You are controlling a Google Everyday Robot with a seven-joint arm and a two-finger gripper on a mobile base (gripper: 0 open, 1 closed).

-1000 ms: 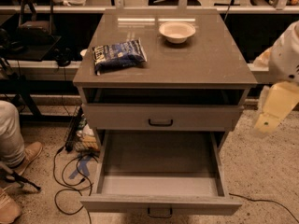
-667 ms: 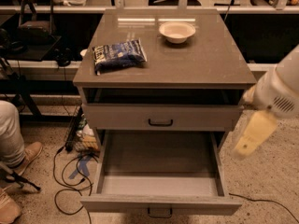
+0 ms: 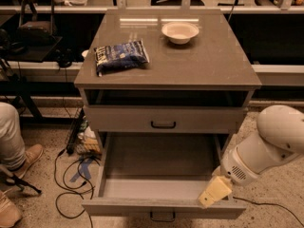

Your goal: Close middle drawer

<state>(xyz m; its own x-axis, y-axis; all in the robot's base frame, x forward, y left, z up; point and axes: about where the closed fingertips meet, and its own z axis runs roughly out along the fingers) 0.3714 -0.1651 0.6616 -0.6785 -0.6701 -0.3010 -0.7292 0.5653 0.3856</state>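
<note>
The middle drawer (image 3: 156,167) is a grey wood-grain tray pulled far out of the cabinet toward me. It looks empty, and its low front (image 3: 118,208) carries a small dark bar handle (image 3: 163,216). My gripper (image 3: 214,192), cream-coloured on the end of a white arm (image 3: 273,141), reaches in from the right. It hangs over the drawer's front right corner, just above the front panel. The drawer above it (image 3: 164,119) is shut. Whatever lies below the open drawer is hidden by it.
On the cabinet top (image 3: 213,61) lie a blue snack bag (image 3: 121,56) and a white bowl (image 3: 180,32). Cables (image 3: 71,175) trail on the floor at the left, near a person's leg and shoe (image 3: 19,151). Shelves and benches stand behind.
My arm has swung down and to the left, from beside the cabinet's right side to the open drawer's front right corner. The drawer stands equally far out.
</note>
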